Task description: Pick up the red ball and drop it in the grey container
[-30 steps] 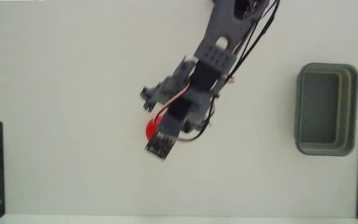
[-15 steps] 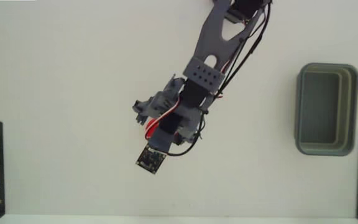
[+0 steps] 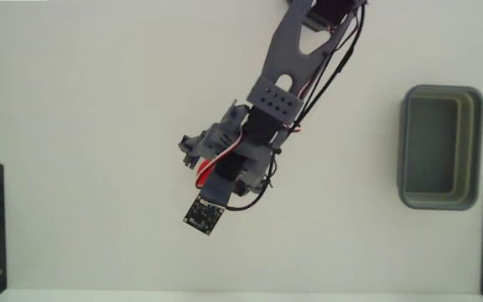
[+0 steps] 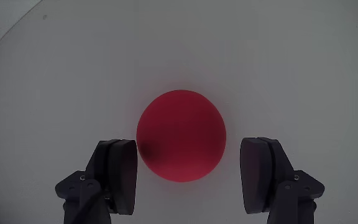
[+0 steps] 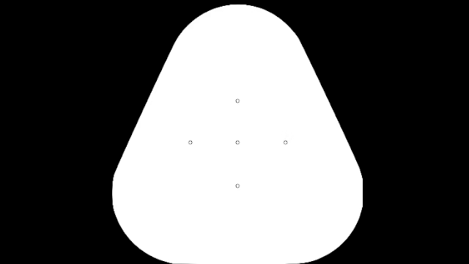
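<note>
The white table [image 3: 99, 126] carries everything, and the grey arm [image 3: 288, 67] reaches from the top edge of the fixed view down toward the middle, hiding what sits beneath its wrist. Far to the right in that view stands the grey container [image 3: 440, 199], empty as far as its open inside shows and well apart from the arm.

In the wrist view the gripper [image 4: 191, 177] hangs over the red ball [image 4: 181, 135] with its fingers [image 4: 120, 174] spread wide. The ball rests on the table between them, closer to the left pad in that view, with a clear gap to the right pad [image 4: 258, 174].

The step in hand looks like the grasp. To do it well, I judge the gripper should shift slightly so the ball sits midway, and go low enough that the pads meet the sphere at its widest line rather than above it. A smooth round ball squirts out of an off-centre or high pinch, so the close should be slow and even. Only once the pads hold both sides should the lift begin.
</note>
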You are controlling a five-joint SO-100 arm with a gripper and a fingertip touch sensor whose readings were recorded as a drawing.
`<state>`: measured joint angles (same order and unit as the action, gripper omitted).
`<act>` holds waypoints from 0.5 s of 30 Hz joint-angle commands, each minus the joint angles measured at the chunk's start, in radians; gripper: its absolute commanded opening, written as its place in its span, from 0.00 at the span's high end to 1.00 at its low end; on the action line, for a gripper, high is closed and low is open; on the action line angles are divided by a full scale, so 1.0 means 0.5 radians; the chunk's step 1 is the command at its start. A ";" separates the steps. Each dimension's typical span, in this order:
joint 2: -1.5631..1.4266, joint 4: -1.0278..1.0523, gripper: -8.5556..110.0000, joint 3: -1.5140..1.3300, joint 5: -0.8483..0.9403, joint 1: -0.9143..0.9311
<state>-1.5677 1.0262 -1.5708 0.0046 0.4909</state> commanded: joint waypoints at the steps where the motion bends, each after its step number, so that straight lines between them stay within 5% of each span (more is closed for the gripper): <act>1: -0.071 -0.014 0.00 0.074 -0.009 0.000; 15: -0.071 -0.014 0.00 0.074 -0.009 -0.011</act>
<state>-1.5677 1.0262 -1.5708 0.0046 0.4786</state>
